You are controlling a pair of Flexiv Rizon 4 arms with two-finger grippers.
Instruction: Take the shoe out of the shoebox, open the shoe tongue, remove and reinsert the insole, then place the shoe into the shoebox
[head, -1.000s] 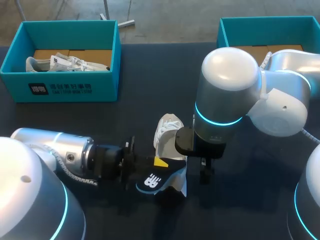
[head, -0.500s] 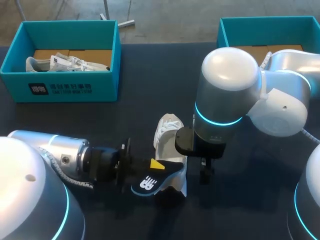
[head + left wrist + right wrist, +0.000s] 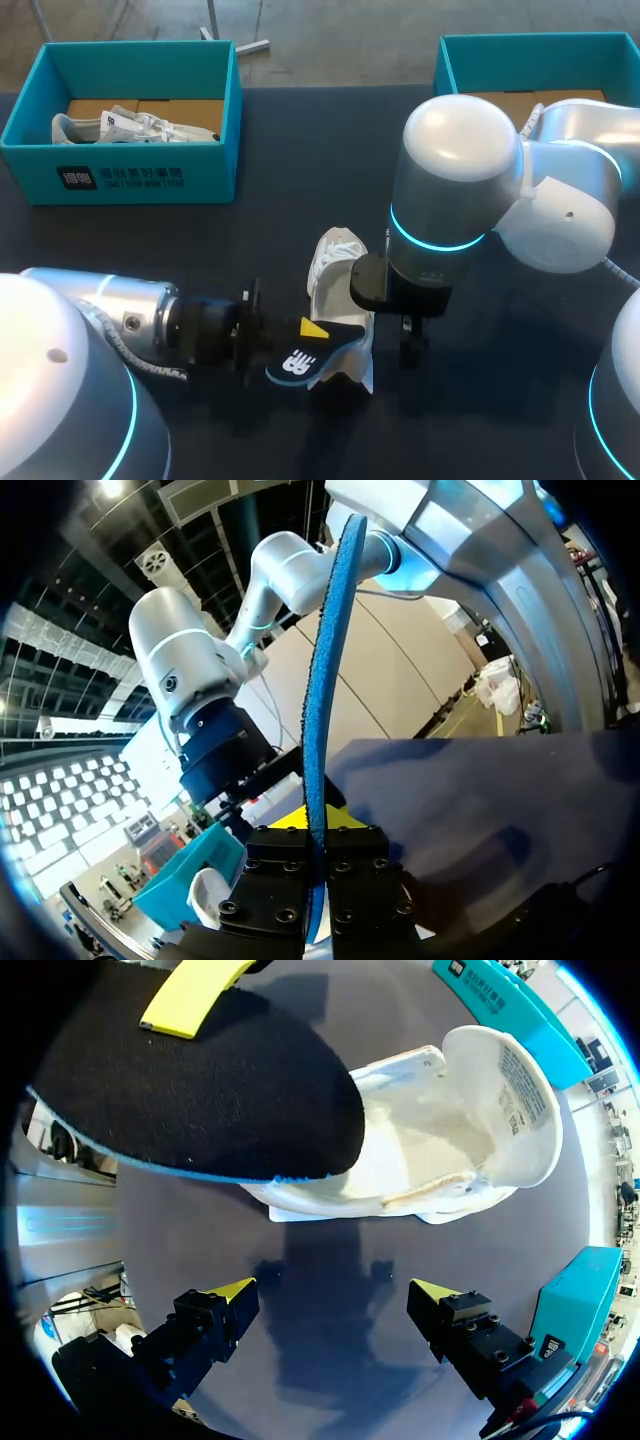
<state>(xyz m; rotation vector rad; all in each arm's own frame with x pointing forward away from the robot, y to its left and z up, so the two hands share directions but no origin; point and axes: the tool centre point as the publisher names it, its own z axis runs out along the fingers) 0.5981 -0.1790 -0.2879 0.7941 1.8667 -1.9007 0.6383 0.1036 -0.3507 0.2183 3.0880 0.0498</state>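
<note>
A white shoe (image 3: 335,262) lies at mid-table with its tongue (image 3: 512,1095) folded back. My left gripper (image 3: 310,335) comes in low from the left and is shut on the dark, blue-edged insole (image 3: 305,364), which hangs just outside the shoe's near end. In the left wrist view the insole (image 3: 322,670) stands edge-on, clamped in the gripper (image 3: 315,845). My right gripper (image 3: 332,1290) hovers open above the bare table beside the shoe (image 3: 440,1155), with the insole (image 3: 200,1090) just ahead of it. From the head view it (image 3: 408,340) sits right of the shoe.
A teal shoebox (image 3: 120,175) at the back left holds another white shoe (image 3: 130,125). A second teal box (image 3: 540,55) stands at the back right, partly behind my right arm (image 3: 455,180). Dark tabletop lies around the shoe.
My left gripper has drawn back a little to the left with the insole in it. The right arm and the shoe have not moved.
</note>
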